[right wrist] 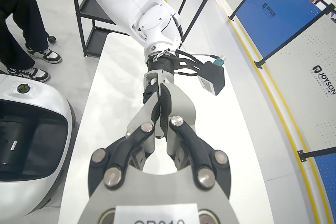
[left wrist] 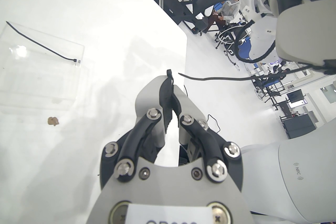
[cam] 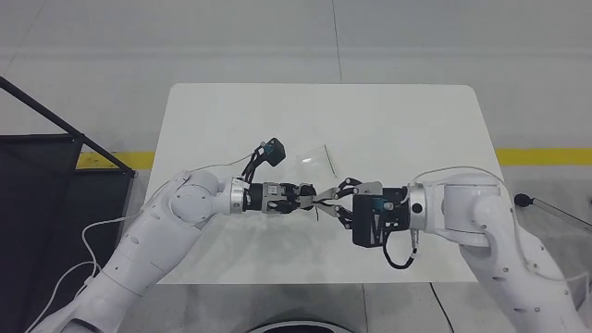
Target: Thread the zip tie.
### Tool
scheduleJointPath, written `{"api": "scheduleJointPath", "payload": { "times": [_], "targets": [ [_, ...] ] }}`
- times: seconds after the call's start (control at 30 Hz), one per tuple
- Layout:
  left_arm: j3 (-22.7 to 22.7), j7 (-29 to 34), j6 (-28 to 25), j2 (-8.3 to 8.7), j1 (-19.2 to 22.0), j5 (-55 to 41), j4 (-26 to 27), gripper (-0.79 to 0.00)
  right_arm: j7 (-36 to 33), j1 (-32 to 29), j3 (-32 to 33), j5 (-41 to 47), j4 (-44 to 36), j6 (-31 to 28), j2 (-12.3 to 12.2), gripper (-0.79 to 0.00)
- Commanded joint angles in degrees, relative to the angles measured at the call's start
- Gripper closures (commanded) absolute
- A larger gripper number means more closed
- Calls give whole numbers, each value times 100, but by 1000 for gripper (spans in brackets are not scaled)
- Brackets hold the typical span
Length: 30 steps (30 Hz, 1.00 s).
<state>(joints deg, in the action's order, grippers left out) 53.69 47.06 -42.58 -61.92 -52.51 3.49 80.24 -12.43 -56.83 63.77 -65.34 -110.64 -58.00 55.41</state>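
My left gripper (left wrist: 169, 86) is shut on the black zip tie, whose head (left wrist: 170, 74) pokes out past the fingertips. The strap's free tip (left wrist: 179, 74) hangs just beside the head, apart from it, and the strap (left wrist: 218, 78) runs off toward the right arm. My right gripper (right wrist: 158, 101) is shut, higher than the left gripper (right wrist: 152, 83) and not touching it. Both are above the table's front middle: left gripper (cam: 308, 199), right gripper (cam: 340, 194), with the thin zip tie (cam: 324, 205) between them. Where the right fingers pinch the strap is hidden.
A clear plastic sheet (left wrist: 39, 72) lies flat on the white table (cam: 407, 120), behind the grippers, with a second black zip tie (left wrist: 42, 47) on it. A small brown scrap (left wrist: 53, 120) sits near the sheet. The table's corner (left wrist: 183, 36) is well ahead of the left gripper.
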Motion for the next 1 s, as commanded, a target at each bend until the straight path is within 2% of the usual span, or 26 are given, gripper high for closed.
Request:
{"api": "scheduleJointPath", "payload": {
  "times": [0.0, 0.97],
  "targets": [
    [0, 0, 0, 0, 0, 0, 0, 0, 9, -7, 2, -5, 5, 0, -10, 0],
    [0, 0, 0, 0, 0, 0, 0, 0, 106, 79, -93, -44, 118, 27, -22, 0]
  ]
}}
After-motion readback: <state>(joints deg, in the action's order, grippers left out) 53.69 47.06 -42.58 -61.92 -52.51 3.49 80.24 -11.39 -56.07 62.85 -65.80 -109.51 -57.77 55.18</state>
